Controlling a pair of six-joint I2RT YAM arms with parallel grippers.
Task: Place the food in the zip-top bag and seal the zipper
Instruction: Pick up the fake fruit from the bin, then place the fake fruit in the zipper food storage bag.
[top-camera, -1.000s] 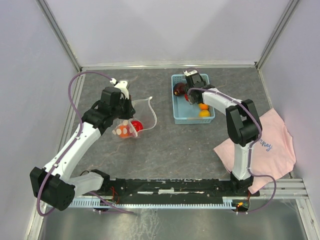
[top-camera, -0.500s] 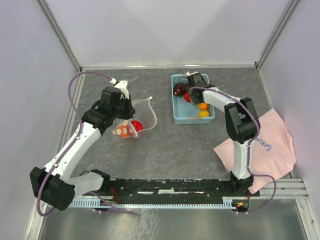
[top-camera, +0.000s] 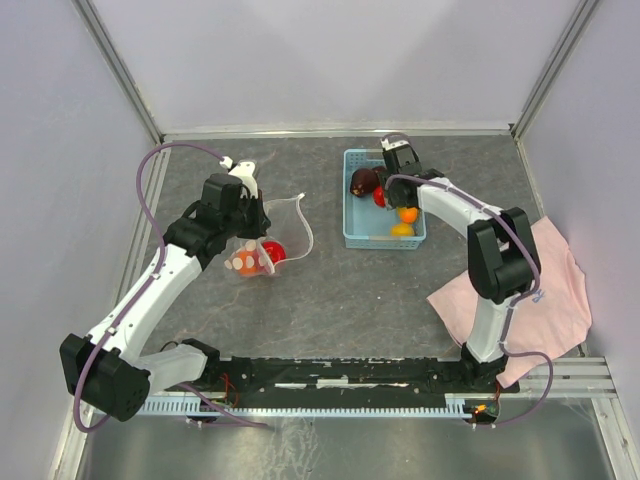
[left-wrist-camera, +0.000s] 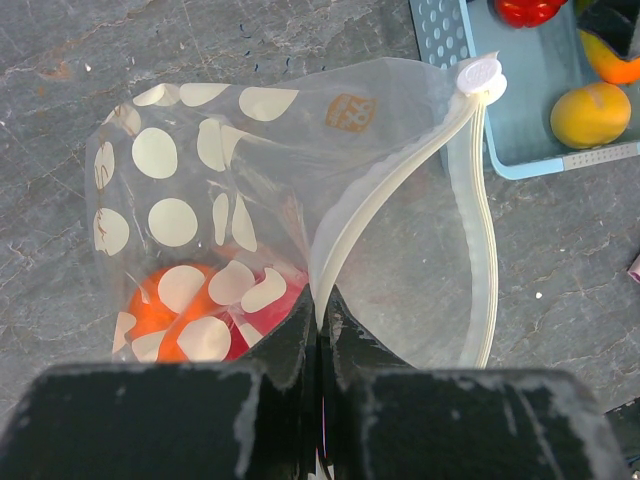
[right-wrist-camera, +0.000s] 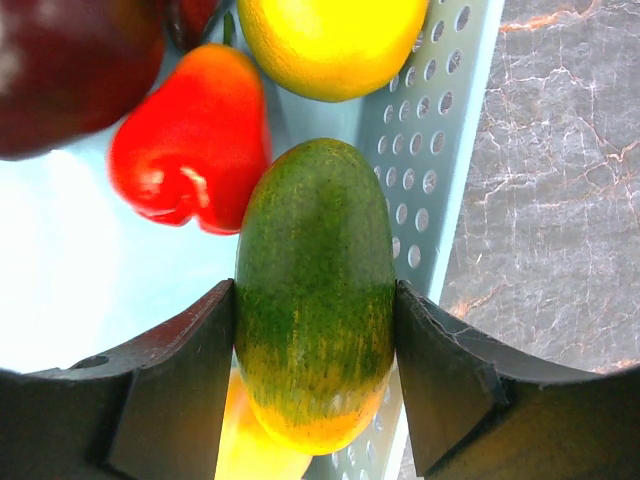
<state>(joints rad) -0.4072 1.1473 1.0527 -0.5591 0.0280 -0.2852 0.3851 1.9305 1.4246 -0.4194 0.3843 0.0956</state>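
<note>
Clenching rim of dotted bag (left-wrist-camera: 190, 215), left pincer (left-wrist-camera: 320, 315), red food (left-wrist-camera: 250, 328) inside, right pincer (right-wrist-camera: 315, 345) gripping green fruit (right-wrist-camera: 315, 260), seemingly within basket (right-wrist-camera: 440, 130).

zip-top bag (left-wrist-camera: 250, 180): clear, glossy, floppy plastic film; matt white dots
zipper (left-wrist-camera: 487, 240): opaque off-white plastic strip, smooth
green toy fruit (right-wrist-camera: 315, 300): smooth, faintly streaked satin skin
basket (right-wrist-camera: 440, 130): light blue perforated plastic, smooth
tabletop (right-wrist-camera: 560, 200): grey, veined, stone-like, matt

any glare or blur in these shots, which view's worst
Right wrist is worst: the basket floor is blown out to near white at lower left, though the green fruit is sharp. Left wrist: bag crisp with mild sheen, left end effector dark with little detail. Top: even light, faint shadows, no glare.
</note>
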